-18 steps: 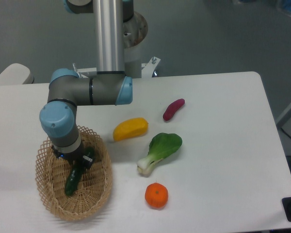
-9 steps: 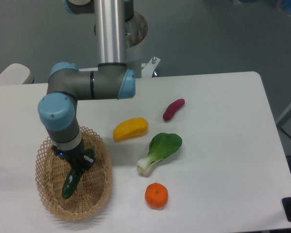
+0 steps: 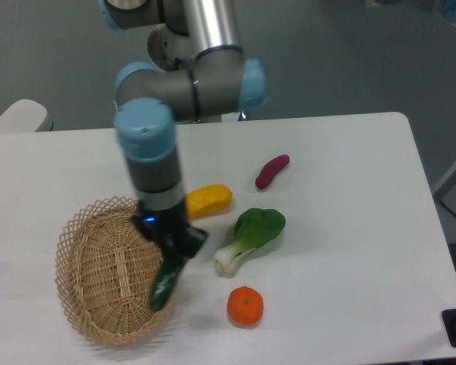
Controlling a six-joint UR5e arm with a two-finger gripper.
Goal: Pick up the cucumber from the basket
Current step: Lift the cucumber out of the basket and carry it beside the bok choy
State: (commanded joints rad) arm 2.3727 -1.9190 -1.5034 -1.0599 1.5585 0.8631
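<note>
My gripper is shut on the upper end of the cucumber, a slim dark green vegetable that hangs tilted down and to the left. It is held over the right rim of the basket, a tan oval wicker basket at the front left of the table. The lower tip of the cucumber overlaps the basket's right edge in this view; I cannot tell whether it touches the weave. Nothing else shows inside the basket.
A yellow squash lies just behind the gripper. A bok choy is to the right, an orange at the front, and a purple sweet potato farther back. The table's front edge runs close below the basket.
The arm has swung to the right and lifted, carrying the cucumber from the middle of the basket to above its right rim.
</note>
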